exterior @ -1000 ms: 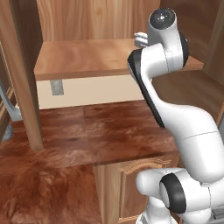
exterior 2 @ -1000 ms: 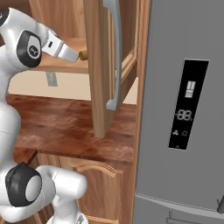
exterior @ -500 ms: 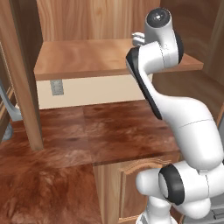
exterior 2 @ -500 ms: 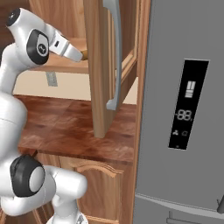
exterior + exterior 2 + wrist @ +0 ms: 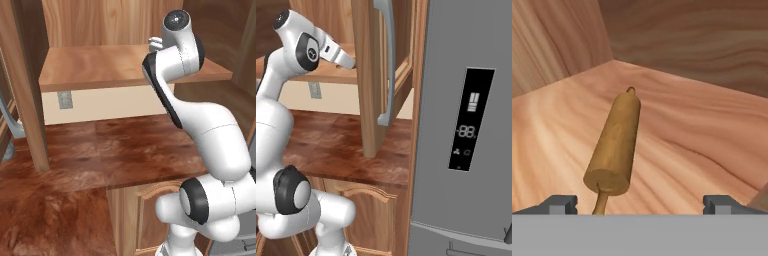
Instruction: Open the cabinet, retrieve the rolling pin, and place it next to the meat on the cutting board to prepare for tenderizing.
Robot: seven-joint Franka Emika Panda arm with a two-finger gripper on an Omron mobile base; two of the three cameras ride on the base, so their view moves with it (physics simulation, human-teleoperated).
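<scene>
The cabinet (image 5: 120,70) stands open, its door (image 5: 368,75) swung out beside the fridge (image 5: 466,125). Inside, the pin (image 5: 614,147) lies on the shelf, between the spread jaws of the gripper (image 5: 639,202), untouched.

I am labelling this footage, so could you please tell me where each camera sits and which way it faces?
Left base view: behind the arm to its left, looking forward at the open cabinet and counter; the white arm rises at lower right.
Right base view: behind to the right, facing the cabinet door and fridge; arm at lower left.
Hand view: on the hand, looking along the open gripper at the rolling pin on the shelf.
Both base views share the counter and the wall outlet.
</scene>
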